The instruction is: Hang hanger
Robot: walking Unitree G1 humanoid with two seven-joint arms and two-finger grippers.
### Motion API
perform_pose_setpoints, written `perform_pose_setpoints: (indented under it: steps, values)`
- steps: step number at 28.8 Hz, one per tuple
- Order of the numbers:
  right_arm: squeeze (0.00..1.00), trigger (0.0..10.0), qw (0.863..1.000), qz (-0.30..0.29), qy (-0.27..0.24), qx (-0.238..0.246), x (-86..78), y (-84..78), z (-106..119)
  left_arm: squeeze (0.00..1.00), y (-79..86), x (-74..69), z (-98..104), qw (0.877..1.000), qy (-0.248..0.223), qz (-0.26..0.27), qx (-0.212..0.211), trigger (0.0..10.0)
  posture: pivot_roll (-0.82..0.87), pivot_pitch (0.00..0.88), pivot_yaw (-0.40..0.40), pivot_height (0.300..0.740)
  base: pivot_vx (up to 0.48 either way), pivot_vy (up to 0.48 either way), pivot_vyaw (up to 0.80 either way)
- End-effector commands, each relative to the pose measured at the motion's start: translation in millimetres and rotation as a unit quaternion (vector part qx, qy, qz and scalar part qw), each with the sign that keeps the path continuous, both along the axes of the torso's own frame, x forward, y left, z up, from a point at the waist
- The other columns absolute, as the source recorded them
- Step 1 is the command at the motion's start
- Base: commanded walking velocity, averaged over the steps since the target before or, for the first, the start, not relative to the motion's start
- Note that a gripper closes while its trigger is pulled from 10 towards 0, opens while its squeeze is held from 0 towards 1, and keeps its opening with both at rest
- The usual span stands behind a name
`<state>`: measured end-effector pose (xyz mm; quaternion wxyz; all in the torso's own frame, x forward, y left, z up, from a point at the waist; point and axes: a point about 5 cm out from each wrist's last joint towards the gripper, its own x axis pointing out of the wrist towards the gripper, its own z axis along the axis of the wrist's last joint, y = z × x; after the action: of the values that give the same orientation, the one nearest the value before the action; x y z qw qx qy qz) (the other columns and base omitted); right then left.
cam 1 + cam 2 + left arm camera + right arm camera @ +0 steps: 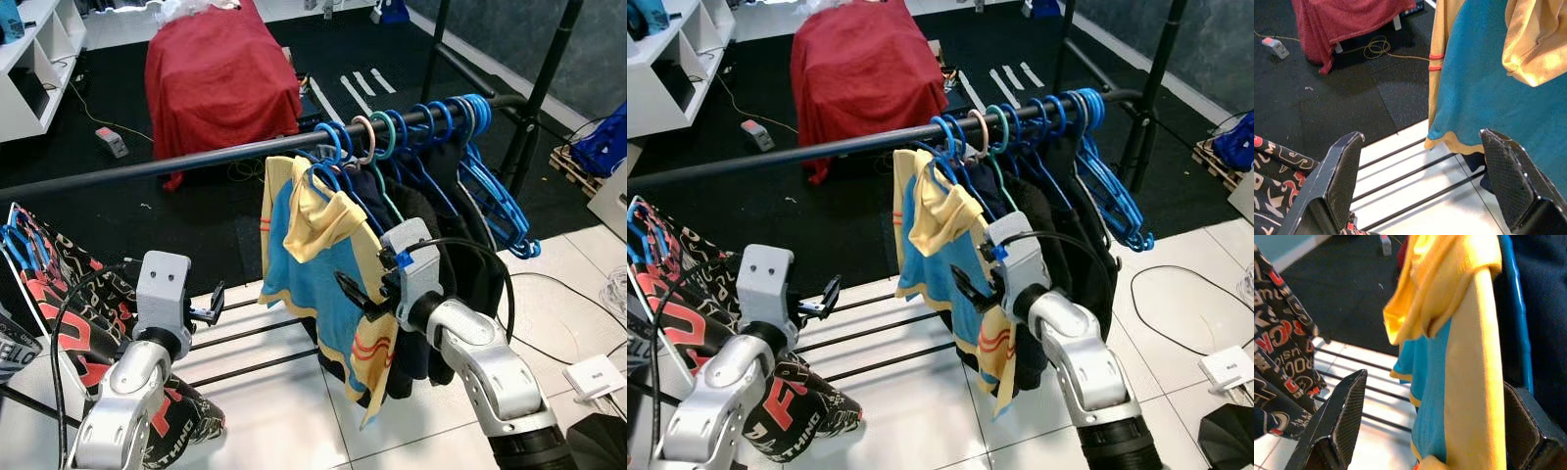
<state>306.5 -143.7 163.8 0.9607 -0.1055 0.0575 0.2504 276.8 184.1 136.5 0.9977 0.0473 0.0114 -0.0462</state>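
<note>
A blue hanger [326, 149] carrying a yellow and blue hoodie [312, 257] hangs by its hook on the black rail [176, 164]. My right gripper [361, 294] is at the hoodie's right side, at mid height. It is open, and the wrist view shows the yellow sleeve [1471, 382] between its wide-apart fingers [1342, 421]. My left gripper [212, 305] is held out left of the hoodie, below the rail. It is open with nothing between its fingers [1339, 171], and the hoodie's hem [1459, 144] lies beyond them.
Dark garments [436, 230] and several blue hangers [490, 191] crowd the rail's right end. A black patterned garment [59, 284] hangs at the left. The rack's lower bars [255, 338] cross the white floor. A red-draped object [220, 73] and a white shelf [29, 59] stand behind.
</note>
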Motion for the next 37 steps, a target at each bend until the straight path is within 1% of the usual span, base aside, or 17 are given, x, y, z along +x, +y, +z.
perform_pose_setpoints:
  steps: [1,2,3,4,8,13,16,20,22,24,25,26,28,30,32,33,37]
  values:
    - [0.0,9.8,1.0,-0.007,0.018,-0.012,1.0,-1.0,-6,0.0,3.0,-3.2,-5,1.0,0.012,0.007,0.004,10.0,-0.05,0.166,0.071,0.74,0.0,0.0,0.0]
    - [0.0,9.8,1.0,-0.007,0.018,-0.012,1.0,-1.0,-6,0.0,3.0,-3.2,-5,1.0,0.012,0.007,0.004,10.0,-0.05,0.166,0.071,0.74,0.0,0.0,0.0]
    - [0.0,2.9,0.999,-0.02,0.022,-0.018,2.9,-5.3,-7,0.0,2.6,-3.1,-5,1.0,0.012,0.008,0.003,10.0,-0.05,0.16,0.067,0.74,0.0,0.0,0.0]
    - [0.0,0.0,0.999,-0.029,0.021,-0.021,4.2,-8.5,-7,0.0,2.3,-3.0,-5,1.0,0.012,0.008,0.003,10.0,-0.05,0.159,0.067,0.74,0.0,0.0,0.0]
    - [0.0,0.0,0.999,-0.033,0.011,-0.02,6.2,-11.2,-4,0.0,1.6,-2.6,-6,1.0,0.013,0.008,0.002,10.0,-0.05,0.152,0.063,0.74,0.0,0.0,0.0]
    - [0.0,0.0,1.0,-0.022,-0.018,-0.014,8.6,-7.4,6,0.0,0.0,-1.8,-7,1.0,0.012,0.009,-0.002,10.0,-0.05,0.147,0.054,0.74,0.0,0.0,0.0]
    - [0.0,0.0,0.999,-0.021,-0.024,-0.017,9.2,-7.2,7,0.0,-0.2,-1.5,-7,1.0,0.012,0.01,-0.002,10.0,-0.05,0.146,0.051,0.74,0.0,0.0,0.0]
    - [0.0,0.0,0.997,-0.028,-0.051,-0.05,12.7,-11.5,13,0.0,-1.3,-0.2,-7,1.0,0.012,0.014,-0.006,10.0,-0.05,0.14,0.04,0.74,0.0,0.0,0.0]
    - [0.0,0.0,0.997,-0.029,-0.055,-0.054,13.2,-12.1,14,0.0,-1.5,-0.1,-7,1.0,0.012,0.014,-0.006,10.0,-0.05,0.14,0.04,0.74,0.0,0.0,0.0]
    - [0.0,0.0,0.992,-0.031,-0.104,-0.066,16.6,-10.7,27,0.0,-0.7,1.5,-9,1.0,0.013,0.015,-0.007,10.0,-0.05,0.126,0.042,0.74,0.0,0.0,0.0]
    - [0.0,0.0,0.992,-0.031,-0.104,-0.066,16.6,-10.7,27,0.0,-0.7,1.5,-9,1.0,0.013,0.015,-0.007,10.0,-0.05,0.126,0.042,0.74,0.0,0.0,0.0]
    - [0.0,0.0,0.99,-0.031,-0.121,-0.069,17.5,-9.8,31,0.0,-0.3,2.1,-9,1.0,0.014,0.016,-0.008,10.0,-0.05,0.126,0.042,0.74,0.0,0.0,0.0]
    - [0.0,0.0,0.982,0.006,-0.189,-0.017,13.6,6.2,59,0.0,2.3,6.2,-8,1.0,0.011,0.02,-0.003,10.0,-0.02,0.116,0.049,0.74,0.0,0.0,0.0]
    - [0.0,0.0,0.982,0.006,-0.189,-0.017,13.6,6.2,59,0.0,2.3,6.2,-8,1.0,0.011,0.02,-0.003,10.0,-0.02,0.116,0.049,0.74,0.0,0.0,0.0]
    - [0.0,0.0,0.973,0.044,-0.226,0.025,5.4,16.4,78,0.0,3.6,7.1,-6,1.0,0.006,0.025,0.0,10.0,-0.01,0.124,0.033,0.74,0.0,0.0,0.0]
    - [0.0,0.0,0.97,0.066,-0.231,0.043,0.3,19.6,83,0.0,4.3,6.4,-6,1.0,0.003,0.031,-0.002,10.0,0.0,0.122,0.018,0.74,0.0,0.0,0.0]
    - [0.0,0.0,0.968,0.079,-0.233,0.053,-2.8,21.1,86,0.0,4.5,5.9,-5,0.999,0.001,0.034,-0.004,10.0,0.0,0.123,0.015,0.74,0.0,0.0,0.0]
